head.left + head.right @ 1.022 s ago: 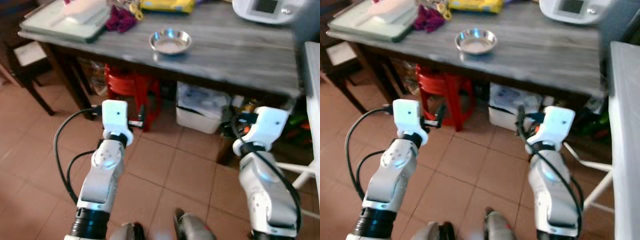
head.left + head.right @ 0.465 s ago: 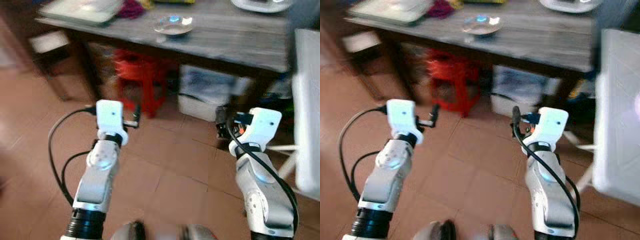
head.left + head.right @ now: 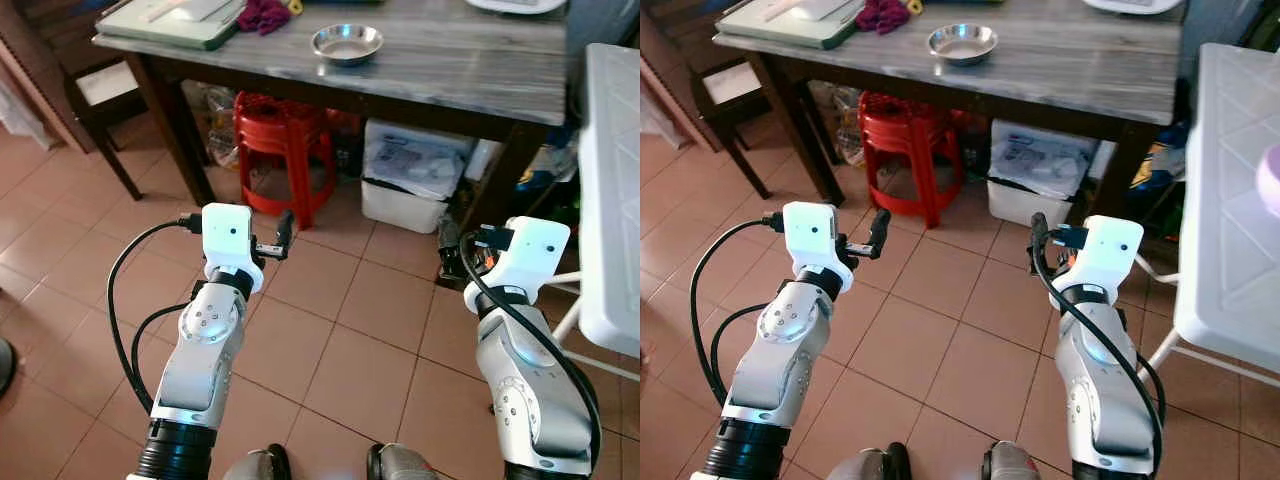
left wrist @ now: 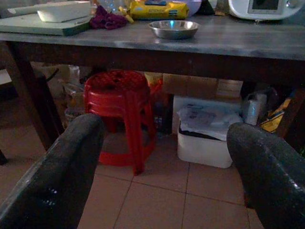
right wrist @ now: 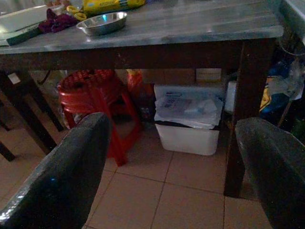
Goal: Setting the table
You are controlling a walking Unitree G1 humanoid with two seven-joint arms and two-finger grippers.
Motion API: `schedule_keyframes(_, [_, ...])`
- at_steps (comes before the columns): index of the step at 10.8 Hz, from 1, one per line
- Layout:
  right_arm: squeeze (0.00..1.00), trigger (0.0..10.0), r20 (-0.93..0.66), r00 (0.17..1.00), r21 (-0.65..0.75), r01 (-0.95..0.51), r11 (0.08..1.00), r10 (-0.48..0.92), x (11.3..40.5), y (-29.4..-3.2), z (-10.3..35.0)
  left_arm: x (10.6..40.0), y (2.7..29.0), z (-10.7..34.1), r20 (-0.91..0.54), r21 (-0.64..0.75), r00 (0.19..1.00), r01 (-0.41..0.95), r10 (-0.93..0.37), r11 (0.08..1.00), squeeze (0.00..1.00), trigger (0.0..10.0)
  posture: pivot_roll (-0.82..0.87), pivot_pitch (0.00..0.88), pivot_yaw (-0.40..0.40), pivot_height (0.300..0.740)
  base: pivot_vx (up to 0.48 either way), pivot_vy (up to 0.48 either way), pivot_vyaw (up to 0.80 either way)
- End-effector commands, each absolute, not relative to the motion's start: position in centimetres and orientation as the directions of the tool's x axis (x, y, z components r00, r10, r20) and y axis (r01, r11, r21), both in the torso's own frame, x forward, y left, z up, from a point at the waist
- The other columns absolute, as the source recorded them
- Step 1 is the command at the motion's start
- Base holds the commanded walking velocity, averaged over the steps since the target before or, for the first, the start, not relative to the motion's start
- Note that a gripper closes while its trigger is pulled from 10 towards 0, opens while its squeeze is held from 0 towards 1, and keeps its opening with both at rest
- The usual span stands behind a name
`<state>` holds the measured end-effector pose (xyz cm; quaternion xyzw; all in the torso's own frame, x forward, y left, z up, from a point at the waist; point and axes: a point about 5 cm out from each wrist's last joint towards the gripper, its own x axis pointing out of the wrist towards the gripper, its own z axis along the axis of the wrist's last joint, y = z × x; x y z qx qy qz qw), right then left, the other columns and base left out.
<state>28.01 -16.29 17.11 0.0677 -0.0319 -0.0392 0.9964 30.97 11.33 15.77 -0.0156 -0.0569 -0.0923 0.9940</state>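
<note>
Left eye view: camera backed off table (image 3: 480, 75); both tools still spread wide, empty.

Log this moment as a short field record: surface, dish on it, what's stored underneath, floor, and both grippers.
surface: grey table
dish: metal bowl, upright, near the table's front edge
beside dish: green tray, purple cloth
underneath: red stool, white box
floor: brown tiles
left gripper: open, holds nothing, short of the table
right gripper: open, holds nothing, short of the table
</note>
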Motion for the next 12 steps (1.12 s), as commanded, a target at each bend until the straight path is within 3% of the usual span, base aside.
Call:
schedule_keyframes(1, [0.0,10.0,0.062,0.995,0.151,0.063,0.987,-0.073,27.9,-16.0,17.3,30.7,11.5,15.9,0.13,-0.031,0.975,0.186,-0.181,0.982,0.0,10.0,-0.21,0.207,0.052,0.74,0.0,0.0,0.0])
schedule_keyframes(3, [0.0,10.0,0.068,0.996,0.164,0.048,0.985,-0.06,27.9,-16.0,17.4,30.7,12.0,16.0,0.146,-0.021,0.973,0.186,-0.181,0.982,0.0,10.0,-0.21,0.207,0.048,0.74,0.0,0.0,0.0])
schedule_keyframes(8, [0.0,10.0,0.104,0.99,-0.049,0.102,0.994,-0.097,26.8,-18.0,17.0,29.7,15.2,14.5,0.1,0.077,0.994,0.043,-0.051,0.996,0.0,10.0,-0.2,0.201,0.053,0.74,0.0,0.0,0.0])
schedule_keyframes(12, [0.0,10.0,0.104,0.993,-0.014,0.057,0.998,-0.056,25.7,-17.6,16.1,28.3,16.0,13.9,0.078,0.036,0.997,-0.028,0.026,0.999,0.0,10.0,-0.18,0.194,0.063,0.74,0.0,0.0,0.0])
